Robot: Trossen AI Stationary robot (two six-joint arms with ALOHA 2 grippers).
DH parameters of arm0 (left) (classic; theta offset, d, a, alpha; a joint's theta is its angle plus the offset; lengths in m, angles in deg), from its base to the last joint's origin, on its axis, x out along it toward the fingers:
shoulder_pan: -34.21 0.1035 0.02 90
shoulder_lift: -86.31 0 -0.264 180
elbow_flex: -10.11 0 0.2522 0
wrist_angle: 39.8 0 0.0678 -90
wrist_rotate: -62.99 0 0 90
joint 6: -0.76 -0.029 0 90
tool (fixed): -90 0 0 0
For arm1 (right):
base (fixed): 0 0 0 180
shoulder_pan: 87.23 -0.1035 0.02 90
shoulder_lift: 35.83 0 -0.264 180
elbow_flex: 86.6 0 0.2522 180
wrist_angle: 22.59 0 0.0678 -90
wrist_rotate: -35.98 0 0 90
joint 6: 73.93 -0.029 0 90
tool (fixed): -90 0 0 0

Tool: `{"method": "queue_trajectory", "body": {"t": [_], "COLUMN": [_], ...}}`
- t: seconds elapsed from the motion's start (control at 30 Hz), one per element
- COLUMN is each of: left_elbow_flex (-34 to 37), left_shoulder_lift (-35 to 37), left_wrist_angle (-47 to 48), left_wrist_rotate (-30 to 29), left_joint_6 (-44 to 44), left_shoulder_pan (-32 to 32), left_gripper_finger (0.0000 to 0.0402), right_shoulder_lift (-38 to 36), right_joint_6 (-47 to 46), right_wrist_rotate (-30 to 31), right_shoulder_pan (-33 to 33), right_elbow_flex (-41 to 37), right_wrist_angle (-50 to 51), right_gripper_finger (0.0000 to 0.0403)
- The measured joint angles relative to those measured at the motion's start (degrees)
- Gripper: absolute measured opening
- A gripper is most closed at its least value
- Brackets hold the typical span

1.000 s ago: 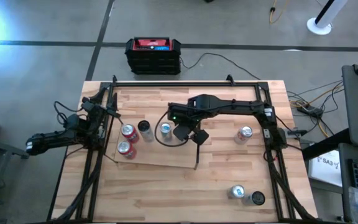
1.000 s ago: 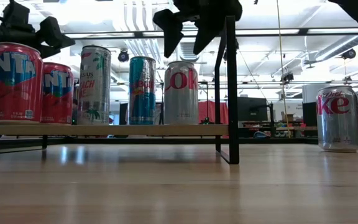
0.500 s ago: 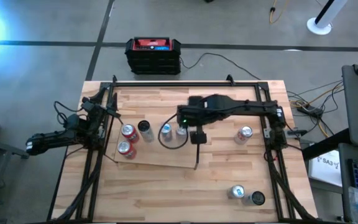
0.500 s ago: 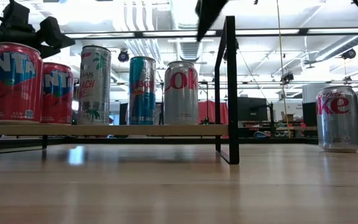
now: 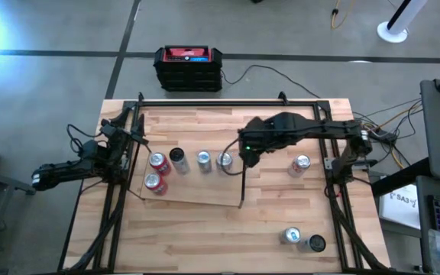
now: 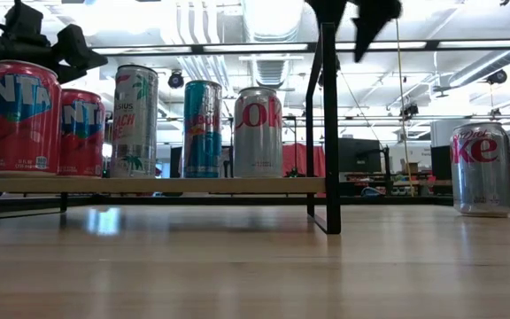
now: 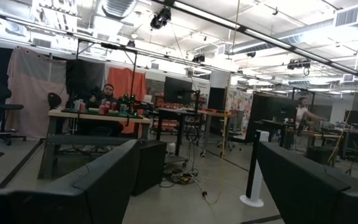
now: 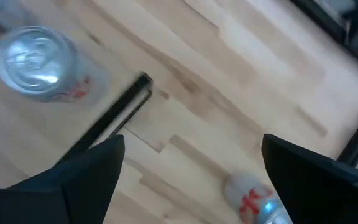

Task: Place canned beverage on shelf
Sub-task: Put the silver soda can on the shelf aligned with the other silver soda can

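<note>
On the worktop (image 5: 205, 218) right of the shelf (image 5: 197, 191) stands a silver can (image 5: 301, 163): rigid, smooth, likely slippery; best gripped mid-body. Right end effector (image 5: 247, 156) hovers wide open, empty.

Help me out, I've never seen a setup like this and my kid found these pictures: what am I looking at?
Two robot arms work at a wooden table. One camera looks down from above, one sits at table height, and one rides on each wrist. Five drink cans stand on a low shelf, the last a silver cola can. The right gripper hangs open and empty beside it. The left gripper waits over the table's left end, holding nothing. Three more cans stand loose on the table.
</note>
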Motion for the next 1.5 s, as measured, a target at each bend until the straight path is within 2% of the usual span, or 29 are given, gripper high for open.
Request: {"method": "queue_trajectory", "body": {"t": [0.2, 0.33, 0.5, 0.8, 1.0, 1.3, 1.5], "left_elbow_flex": [0.00, 0.00, 0.00, 0.00, 0.00, 0.00, 0.00], "left_shoulder_lift": [-0.08, -0.07, -0.07, -0.07, -0.07, -0.07, -0.07], "left_wrist_angle": [-0.15, -0.14, -0.15, -0.14, -0.14, -0.15, -0.14], "left_wrist_rotate": [-0.13, -0.13, -0.13, -0.15, -0.14, -0.15, -0.15], "left_joint_6": [0.01, 0.02, 0.00, 0.00, 0.00, 0.00, 0.02], "left_shoulder_pan": [0.02, 0.00, 0.01, 0.00, 0.01, 0.02, 0.00], "left_gripper_finger": [0.0311, 0.0311, 0.0311, 0.0311, 0.0311, 0.0311, 0.0311], "right_shoulder_lift": [-9.00, -13.78, -17.15, -19.35, -19.35, -19.36, -18.66], "right_joint_6": [-15.58, -24.29, -33.42, -45.49, -45.15, -37.63, -39.55], "right_wrist_rotate": [-0.65, -7.70, -16.17, -18.49, -22.10, -15.97, -16.61], "right_shoulder_pan": [0.00, 0.00, -0.02, 0.00, -0.01, 0.00, -0.03], "right_elbow_flex": [-15.14, -23.13, -29.02, -37.03, -37.22, -31.41, -32.13], "right_wrist_angle": [-0.14, -0.12, -0.15, -0.25, -0.36, -7.53, -4.33], "right_gripper_finger": [0.0363, 0.0363, 0.0363, 0.0363, 0.0363, 0.0363, 0.0363]}}
